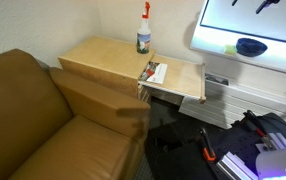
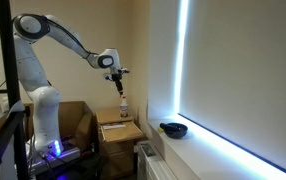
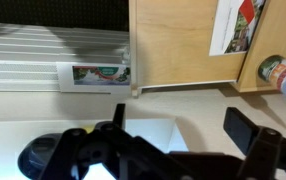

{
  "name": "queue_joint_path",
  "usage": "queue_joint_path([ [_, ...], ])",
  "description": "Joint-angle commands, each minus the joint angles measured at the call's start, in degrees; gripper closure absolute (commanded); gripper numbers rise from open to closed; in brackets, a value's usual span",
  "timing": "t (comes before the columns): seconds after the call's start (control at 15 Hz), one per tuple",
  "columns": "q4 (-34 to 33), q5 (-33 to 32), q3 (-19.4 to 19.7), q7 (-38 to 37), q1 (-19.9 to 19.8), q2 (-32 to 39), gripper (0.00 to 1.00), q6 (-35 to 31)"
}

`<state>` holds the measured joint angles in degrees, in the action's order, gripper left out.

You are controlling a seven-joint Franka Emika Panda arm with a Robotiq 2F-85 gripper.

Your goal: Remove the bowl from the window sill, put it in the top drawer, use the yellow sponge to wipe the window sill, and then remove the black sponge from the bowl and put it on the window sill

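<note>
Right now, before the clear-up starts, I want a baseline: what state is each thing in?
Bowl: upright on the window sill.
Drawer: pulled open, with a leaflet lying inside.
Spray bottle: standing upright on the cabinet.
Fingers: spread open, holding nothing, up in the air.

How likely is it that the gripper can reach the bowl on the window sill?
Probably yes. The gripper hangs open by the window; the bowl sits uncovered on the window sill, open air between them. The spray bottle stands off to the side of the gripper.
</note>
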<state>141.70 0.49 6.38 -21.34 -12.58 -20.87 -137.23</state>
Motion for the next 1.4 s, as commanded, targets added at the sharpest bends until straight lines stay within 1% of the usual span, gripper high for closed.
queue_joint_path([
  [0.0, -8.04, -2.13, 1.07, -6.76, -4.65, 10.33, 0.00, -4.70],
  [0.2, -17.04, -1.35, 3.94, -11.52, -6.75, 16.68, 0.00, -3.95],
  [0.27, -19.45, -0.50, 5.99, -11.70, -7.46, 19.06, 0.00, -4.47],
  [0.4, -26.40, 0.11, 9.18, -14.17, -8.43, 24.13, 0.00, -2.86],
  [0.53, -32.57, 1.66, 12.43, -16.48, -9.20, 29.97, 0.00, -2.60],
  [0.6, -34.92, 2.39, 13.73, -18.12, -9.39, 31.91, 0.00, -1.65],
  [0.67, -35.84, 2.91, 14.64, -20.64, -9.11, 32.45, 0.00, -0.20],
  [0.73, -31.06, 1.77, 14.57, -17.09, -8.17, 28.89, 0.00, -3.39],
  [0.87, -34.10, 2.43, 15.60, -19.00, -8.46, 31.80, 0.00, -2.21],
  [1.0, -34.89, 2.48, 15.54, -19.91, -8.32, 32.37, 0.00, -1.79],
  [1.07, -37.43, 1.90, 15.48, -17.89, -8.63, 34.69, 0.00, 1.27],
  [1.13, -39.37, 3.32, 15.11, -15.40, -9.33, 36.60, 0.00, 2.92],
  [1.33, -48.33, 4.27, 15.91, -12.58, -11.36, 45.13, 0.00, 4.49],
])
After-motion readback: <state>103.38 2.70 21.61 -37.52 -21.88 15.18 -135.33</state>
